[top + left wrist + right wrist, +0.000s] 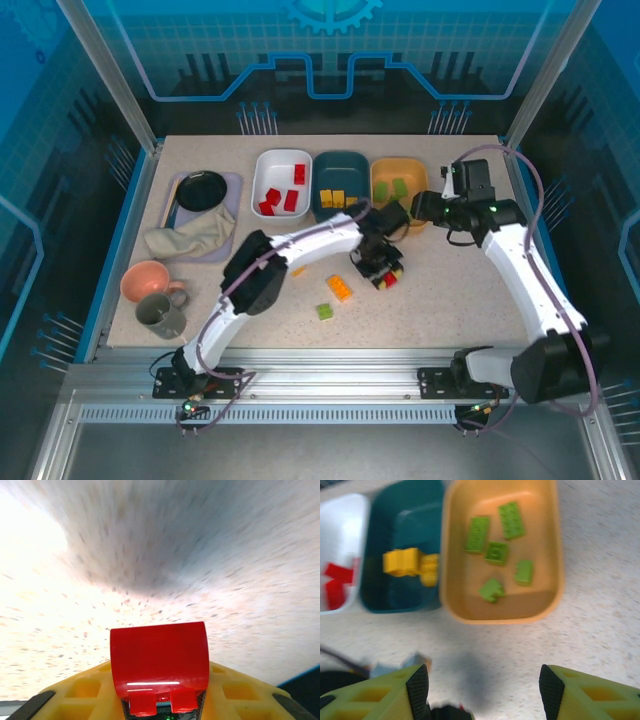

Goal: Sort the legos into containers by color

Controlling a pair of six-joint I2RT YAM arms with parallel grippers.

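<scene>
The left pincer (380,265) is pinching a red lego (159,660) between its yellow fingers; the brick sits upright in the grip with its flat face toward the wrist camera. The speckled desk (450,290) beyond it is badly blurred in that view, so the brick appears to be lifted off the surface, but this cannot be confirmed. On the desk to the near left of this pincer lie an orange lego (340,288) and, a little nearer the arm bases, a green lego (325,312), apart from each other. The right pincer (484,690) is spread wide with nothing between its fingers, and hangs over bare desk. Just ahead of it stands the orange-yellow container (559,575), holding five green legos (496,552) scattered on its floor. To the left of that, touching or nearly touching it, is the teal container (395,525) with yellow legos (402,562) bunched against its right wall. Farther left again is the white container (340,530), partly out of frame, with red legos (335,575) inside. The two pincers are near each other, the left one on the near left of the right one.
</scene>
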